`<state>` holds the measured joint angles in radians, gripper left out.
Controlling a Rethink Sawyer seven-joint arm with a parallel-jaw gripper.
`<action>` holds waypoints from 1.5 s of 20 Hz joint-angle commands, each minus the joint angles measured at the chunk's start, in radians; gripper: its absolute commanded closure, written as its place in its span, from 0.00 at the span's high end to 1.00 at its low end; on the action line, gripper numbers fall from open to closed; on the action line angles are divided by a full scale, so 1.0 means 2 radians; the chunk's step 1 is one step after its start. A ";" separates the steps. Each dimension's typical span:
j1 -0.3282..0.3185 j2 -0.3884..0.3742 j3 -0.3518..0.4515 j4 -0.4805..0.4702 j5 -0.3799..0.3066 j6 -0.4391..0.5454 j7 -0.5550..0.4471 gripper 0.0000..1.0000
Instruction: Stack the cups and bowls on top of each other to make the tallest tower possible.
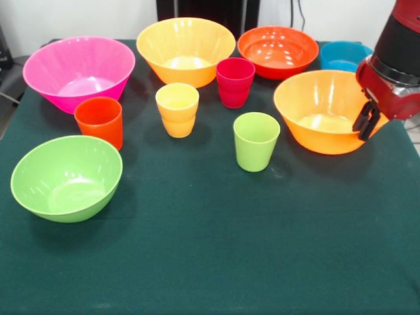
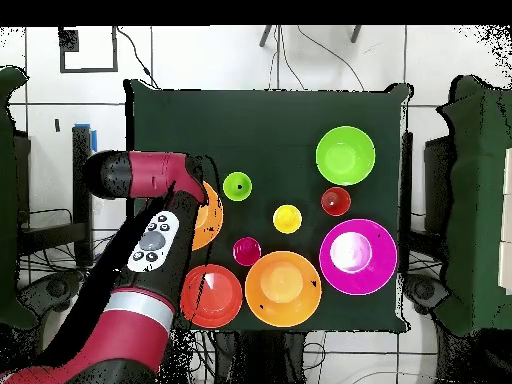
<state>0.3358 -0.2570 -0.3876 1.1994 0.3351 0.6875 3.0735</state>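
- Your black gripper (image 1: 367, 122) hangs at the rim of the large flared glossy orange plastic bowl (image 1: 321, 111); fingers are closed on the rim wall, gripping the bowl.
- That bowl sits upright, empty.

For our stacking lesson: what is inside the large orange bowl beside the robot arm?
The large orange bowl looks empty in the front view; only its glossy bottom shows. The claw covers part of its rim, and overhead the arm hides most of it.

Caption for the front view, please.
Gripper at an orange bowl's rim; other bowls and four cups unstacked on green cloth.
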 commanded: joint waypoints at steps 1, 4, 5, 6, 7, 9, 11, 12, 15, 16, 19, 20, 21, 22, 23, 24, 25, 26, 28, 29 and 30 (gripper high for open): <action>-0.007 -0.018 0.082 0.012 -0.032 0.038 -0.076 0.00; -0.012 -0.021 0.089 0.013 -0.034 0.037 -0.079 0.00; -0.014 -0.022 0.092 0.014 -0.034 0.037 -0.080 0.00; -0.016 -0.024 0.094 0.015 -0.034 0.037 -0.080 0.00; -0.016 -0.024 0.095 0.013 -0.035 0.038 -0.078 0.00; -0.017 -0.025 0.099 0.011 -0.034 0.036 -0.076 0.00; -0.017 -0.023 0.102 0.007 -0.035 0.035 -0.076 0.00; -0.017 -0.023 0.104 0.004 -0.035 0.034 -0.076 0.00; -0.024 -0.025 0.116 0.000 -0.034 0.033 -0.086 0.00; -0.027 -0.028 0.122 0.002 -0.033 0.029 -0.089 0.00; -0.031 -0.032 0.140 0.004 -0.036 0.011 -0.104 0.00; -0.034 -0.034 0.150 0.007 -0.036 0.002 -0.110 0.00; -0.035 -0.035 0.156 0.010 -0.038 -0.008 -0.114 0.00; -0.038 -0.036 0.165 0.016 -0.040 -0.021 -0.120 0.00; -0.043 -0.037 0.173 0.019 -0.044 -0.031 -0.128 0.00; -0.048 -0.038 0.181 0.022 -0.048 -0.042 -0.136 0.00; -0.054 -0.040 0.192 0.028 -0.050 -0.051 -0.145 0.00; -0.062 -0.043 0.204 0.032 -0.053 -0.057 -0.155 0.00; -0.076 -0.048 0.224 0.038 -0.058 -0.062 -0.169 0.00; -0.085 -0.050 0.236 0.042 -0.061 -0.067 -0.175 0.00; -0.095 -0.051 0.251 0.045 -0.064 -0.071 -0.183 0.00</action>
<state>0.2138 -0.3438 -0.1094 1.2102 0.2920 0.6341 3.0384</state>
